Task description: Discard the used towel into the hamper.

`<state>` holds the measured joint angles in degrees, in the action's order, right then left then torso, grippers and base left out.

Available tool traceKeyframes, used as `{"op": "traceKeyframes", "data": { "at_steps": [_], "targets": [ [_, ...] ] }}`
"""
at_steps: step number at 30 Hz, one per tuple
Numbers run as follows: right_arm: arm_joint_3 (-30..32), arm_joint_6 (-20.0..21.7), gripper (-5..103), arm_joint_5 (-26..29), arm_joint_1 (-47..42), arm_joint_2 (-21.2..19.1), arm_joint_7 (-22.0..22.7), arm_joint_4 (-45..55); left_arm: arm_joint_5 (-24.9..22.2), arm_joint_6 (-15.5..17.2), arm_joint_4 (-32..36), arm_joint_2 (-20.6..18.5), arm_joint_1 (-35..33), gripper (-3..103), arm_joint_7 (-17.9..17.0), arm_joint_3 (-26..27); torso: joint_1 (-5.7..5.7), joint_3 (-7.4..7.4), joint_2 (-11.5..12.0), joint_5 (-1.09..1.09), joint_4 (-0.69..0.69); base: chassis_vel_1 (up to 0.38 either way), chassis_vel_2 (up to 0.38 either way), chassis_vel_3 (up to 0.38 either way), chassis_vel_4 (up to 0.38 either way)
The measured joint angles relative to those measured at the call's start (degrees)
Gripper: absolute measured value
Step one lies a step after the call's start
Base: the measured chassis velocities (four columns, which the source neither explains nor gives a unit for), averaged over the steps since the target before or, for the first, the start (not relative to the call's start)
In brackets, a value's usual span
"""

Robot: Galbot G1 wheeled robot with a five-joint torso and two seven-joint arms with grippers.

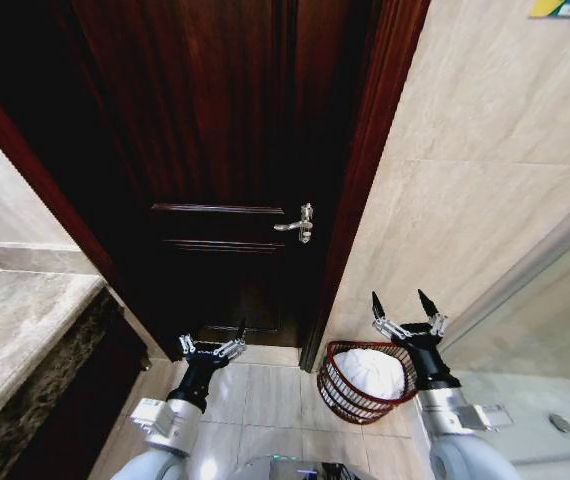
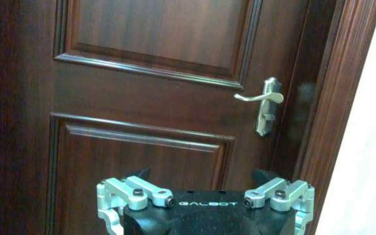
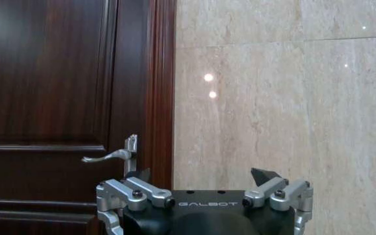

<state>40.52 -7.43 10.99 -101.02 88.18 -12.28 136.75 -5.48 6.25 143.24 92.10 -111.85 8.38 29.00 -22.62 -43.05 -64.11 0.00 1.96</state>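
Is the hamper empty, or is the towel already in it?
Not empty: the hamper by the door frame holds a white towel, bunched inside its rim.

head: looks down from above my arms | both wrists: level, facing forward, close | shared: door handle

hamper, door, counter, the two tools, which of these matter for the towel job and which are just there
Part of the job:
- hamper, on the floor by the door frame
- white towel, already lying inside it
- right tool, open and empty, raised beside the hamper

Just there:
- left tool, open, idle, facing the door
- wooden door, closed
- door handle
- stone counter
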Motion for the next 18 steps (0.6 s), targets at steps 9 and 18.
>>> {"op": "traceKeyframes", "data": {
  "at_steps": [9,18],
  "targets": [
    [0.03,0.00,100,0.02,0.01,-0.01,-0.04,-0.05,0.00,0.00,0.00,-0.01,0.00,100,0.00,0.00,0.00,0.00,0.00,-0.02,-0.01,-0.026,-0.027,0.030,0.033],
    [0.06,0.00,100,0.04,0.01,-0.01,-0.06,-0.09,0.00,0.00,0.00,0.00,0.00,100,0.00,0.00,0.00,0.00,0.00,0.00,0.00,-0.175,-0.169,0.175,0.178]
  ]
}}
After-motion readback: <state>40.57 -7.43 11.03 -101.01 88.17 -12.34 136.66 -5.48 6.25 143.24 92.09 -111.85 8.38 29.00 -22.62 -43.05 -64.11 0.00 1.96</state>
